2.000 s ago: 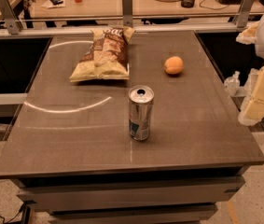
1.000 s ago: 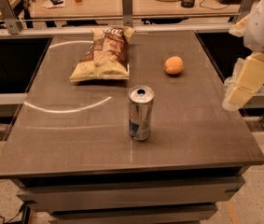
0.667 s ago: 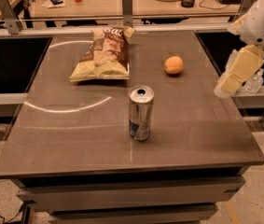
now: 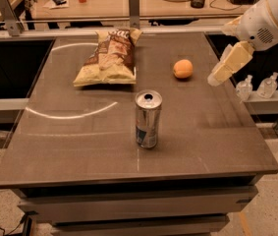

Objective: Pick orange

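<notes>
The orange point(image 4: 183, 68) is a small round fruit lying on the dark table point(image 4: 79, 146), toward the back right. My gripper point(image 4: 217, 76) hangs at the end of the white arm on the right. It is above the table, a short way to the right of the orange and apart from it. It holds nothing that I can see.
A silver drink can point(image 4: 148, 119) stands upright in the middle of the table, in front of the orange. A yellow-brown chip bag point(image 4: 110, 56) lies at the back centre. Two small bottles point(image 4: 256, 87) stand on a ledge off the right edge. A cluttered desk runs behind.
The arm has swung in from the right edge of the table, slightly down and to the left, bringing the gripper closer to the orange. The orange, can and bag have not moved.
</notes>
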Motion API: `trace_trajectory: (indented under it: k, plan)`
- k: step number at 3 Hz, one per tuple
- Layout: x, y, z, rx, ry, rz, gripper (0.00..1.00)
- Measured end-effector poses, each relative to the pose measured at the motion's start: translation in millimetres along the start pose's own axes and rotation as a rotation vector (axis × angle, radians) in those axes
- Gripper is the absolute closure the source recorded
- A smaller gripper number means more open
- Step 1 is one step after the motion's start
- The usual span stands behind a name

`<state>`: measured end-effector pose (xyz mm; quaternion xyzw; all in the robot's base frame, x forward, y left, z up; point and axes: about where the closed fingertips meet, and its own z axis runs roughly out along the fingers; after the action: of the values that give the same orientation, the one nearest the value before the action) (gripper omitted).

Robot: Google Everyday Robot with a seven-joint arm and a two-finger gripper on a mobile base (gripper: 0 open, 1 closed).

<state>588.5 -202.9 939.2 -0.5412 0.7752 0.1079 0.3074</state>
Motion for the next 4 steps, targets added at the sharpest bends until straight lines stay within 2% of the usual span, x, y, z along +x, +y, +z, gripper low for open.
trace_trajectory:
  k: [1,2,3,4]
  plan:
    - [-8,-18,31,-0.013,-0.006,-0.063,0.0]
    - [-14,-35,65,-0.05,0.013,-0.104,0.0]
    - [-16,-43,93,-0.091,0.021,-0.105,0.0]
    - [-11,-49,115,-0.139,0.014,-0.063,0.0]
